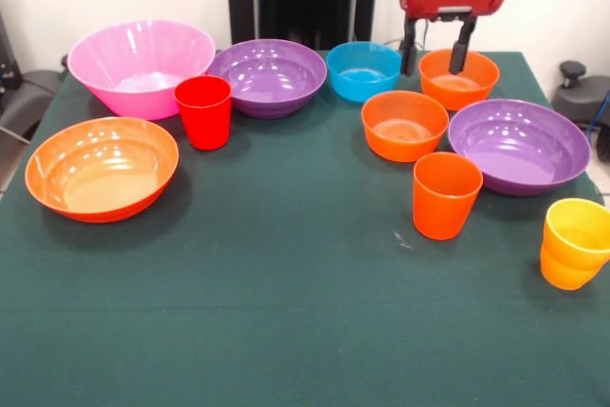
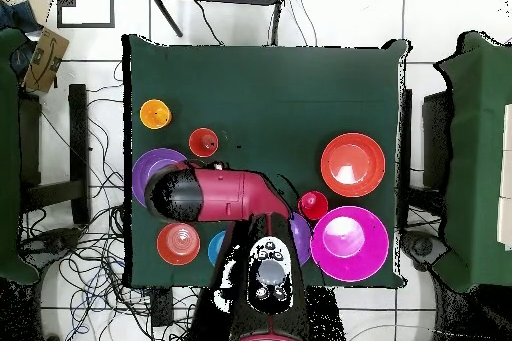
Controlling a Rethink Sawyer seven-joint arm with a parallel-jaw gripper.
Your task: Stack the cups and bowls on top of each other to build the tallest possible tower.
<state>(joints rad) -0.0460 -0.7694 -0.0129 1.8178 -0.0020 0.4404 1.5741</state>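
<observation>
Nearest in the front view, the green bench (image 1: pixel 286 331) lies bare across its whole front strip, the widest open room. Just beyond, at the right edge, the yellow-orange cup (image 1: pixel 575 243) stands upright, mouth up, close to the bench's right side. Left of it the orange cup (image 1: pixel 445 194) also stands upright, long axis vertical, just in front of a small orange bowl (image 1: pixel 404 125) and beside the right purple bowl (image 1: pixel 518 145), whose rim looks to touch it or nearly so. On the left side the large orange bowl (image 1: pixel 101 168) sits mouth up near the left edge, with the red cup (image 1: pixel 204 111) upright behind it to the right. Farther back stand the large pink bowl (image 1: pixel 141 66), the left purple bowl (image 1: pixel 268 76) and the blue bowl (image 1: pixel 363 70), close in a row, all mouths up. At the far right, the claw (image 1: pixel 437 48) hangs with its two dark fingers spread, one tip in front of the far orange bowl (image 1: pixel 458 77) and the other just left of its rim, holding nothing. Nothing is stacked; every piece rests singly on the bench. No writing or label can be read on any piece.
</observation>
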